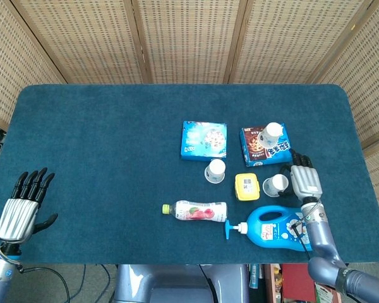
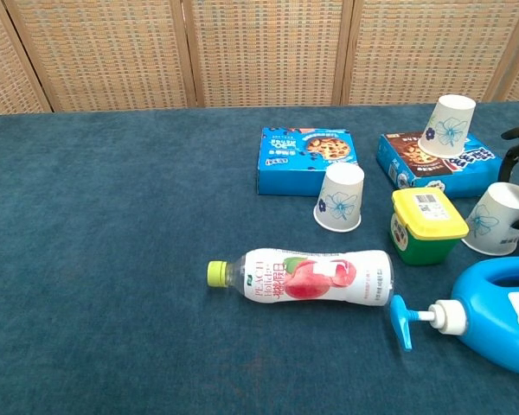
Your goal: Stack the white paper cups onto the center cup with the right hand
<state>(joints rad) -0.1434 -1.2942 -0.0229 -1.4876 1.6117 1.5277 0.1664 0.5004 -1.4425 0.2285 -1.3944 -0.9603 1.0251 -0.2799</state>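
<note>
From the head view, the counter (image 1: 114,139) is covered in dark blue carpet-like cloth with rounded corners, and woven rattan screen panels (image 1: 183,38) in wooden frames stand behind it. The left hand (image 1: 22,205) rests at the near left edge, fingers straight and apart, holding nothing. The right hand (image 1: 304,180) sits at the right side, just beside the right cup (image 1: 278,184), its fingers next to the cup's wall; whether they actually grip it I cannot tell. The center cup (image 1: 215,170) stands upside down in front of a light blue snack box (image 1: 204,139), and the third cup (image 1: 272,134) stands on a dark blue cookie box (image 1: 265,146). A yellow-lidded tub (image 1: 247,186) lies between the center cup and the right cup. Nearer the edge lie a bottle with a green cap (image 1: 196,211) on its side and a blue pump bottle (image 1: 271,228). From the chest view, the same screens (image 2: 259,52) fill the background above the blue cloth (image 2: 112,259). The center cup (image 2: 339,198) stands inverted, the right cup (image 2: 496,219) tilts at the frame's edge with dark fingertips (image 2: 516,136) showing above it, and the third cup (image 2: 447,126) leans on its box (image 2: 441,164).
</note>
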